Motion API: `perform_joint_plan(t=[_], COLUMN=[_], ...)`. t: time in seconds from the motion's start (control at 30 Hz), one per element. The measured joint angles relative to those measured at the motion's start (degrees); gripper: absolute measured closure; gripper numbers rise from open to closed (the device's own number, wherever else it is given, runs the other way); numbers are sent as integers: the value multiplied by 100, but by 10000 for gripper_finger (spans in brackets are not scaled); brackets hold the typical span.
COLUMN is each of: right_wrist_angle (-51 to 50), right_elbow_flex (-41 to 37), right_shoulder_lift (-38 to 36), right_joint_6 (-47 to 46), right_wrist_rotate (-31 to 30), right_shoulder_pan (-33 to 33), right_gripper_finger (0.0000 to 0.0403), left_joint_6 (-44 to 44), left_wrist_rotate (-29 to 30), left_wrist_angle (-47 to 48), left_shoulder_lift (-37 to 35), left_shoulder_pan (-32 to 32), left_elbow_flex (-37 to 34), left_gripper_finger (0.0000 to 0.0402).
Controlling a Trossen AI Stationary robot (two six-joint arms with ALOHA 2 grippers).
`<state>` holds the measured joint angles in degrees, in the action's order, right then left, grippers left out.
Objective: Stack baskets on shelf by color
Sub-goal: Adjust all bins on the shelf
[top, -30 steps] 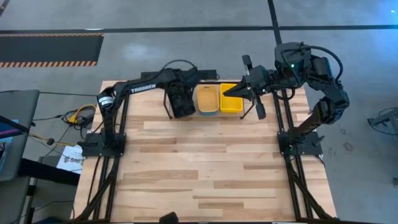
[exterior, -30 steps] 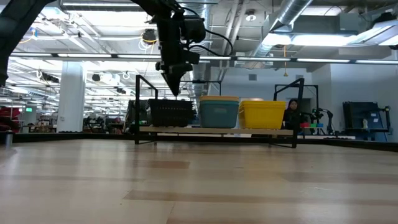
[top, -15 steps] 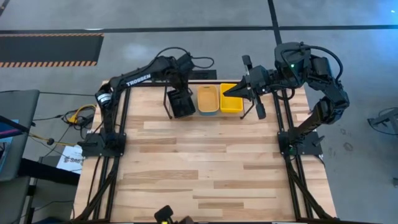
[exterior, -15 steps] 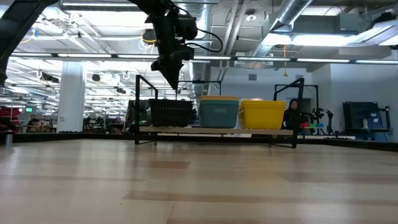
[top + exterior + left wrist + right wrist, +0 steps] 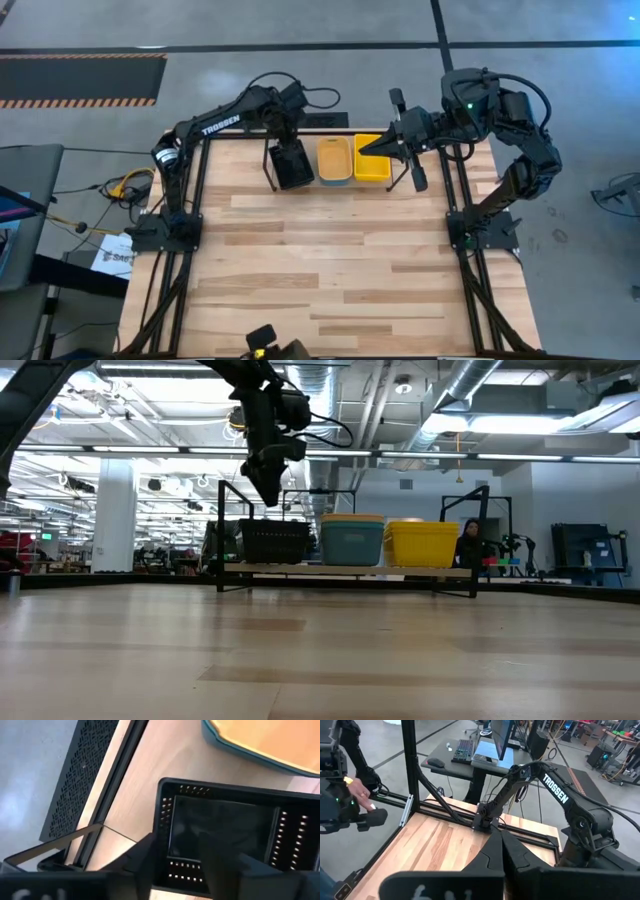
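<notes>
The shelf (image 5: pixel 345 571), a low black rod rack, stands at the table's far edge. On it rest a black basket (image 5: pixel 292 165), a teal basket (image 5: pixel 351 544) with an orange one (image 5: pixel 334 158) nested in it, and a yellow basket (image 5: pixel 422 543). My left gripper (image 5: pixel 182 854) hangs open just above the black basket (image 5: pixel 225 832), touching nothing; the low view shows the left gripper (image 5: pixel 265 490) clear of that basket's rim. My right gripper (image 5: pixel 365 150) is shut and hovers over the yellow basket (image 5: pixel 373 160).
The table's black frame (image 5: pixel 196 190) runs along both sides, with the arm bases on it. A person's hand (image 5: pixel 361 796) holds a dark device beyond the table's edge. Bare wooden tabletop (image 5: pixel 330 260) lies on the near side of the shelf.
My left gripper has risen off the black basket and drawn back toward the table's far left, and its fingers have parted. The black basket stays on the shelf. My right arm has kept still.
</notes>
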<state>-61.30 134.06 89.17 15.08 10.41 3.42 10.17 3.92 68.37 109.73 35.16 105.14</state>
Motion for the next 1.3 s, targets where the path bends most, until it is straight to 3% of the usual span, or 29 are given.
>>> perform_joint_plan(t=[0.17,0.33,0.7,1.03,1.17,1.3], right_wrist_angle=[0,2,53,48,47,49], right_elbow_flex=[0,0,0,0,0,0], right_shoulder_lift=[0,0,0,0,0,0], right_joint_6=[36,42,-9,-64,-44,-19], right_wrist_rotate=[0,0,0,0,0,0], right_shoulder_pan=[0,0,-3,-9,3,4], right_gripper_finger=[401,401,401,401,401,401], left_joint_6=[216,437,529,585,598,813], left_wrist_rotate=[447,913,597,984,988,973], left_wrist_angle=[-268,-399,-753,-662,-700,-690], left_shoulder_lift=[4,7,346,850,853,852], left_shoulder_pan=[-76,-140,-140,-188,-186,-187], left_elbow_flex=[-287,-494,-487,-463,-467,-467], left_gripper_finger=[222,215,214,215,245,331])
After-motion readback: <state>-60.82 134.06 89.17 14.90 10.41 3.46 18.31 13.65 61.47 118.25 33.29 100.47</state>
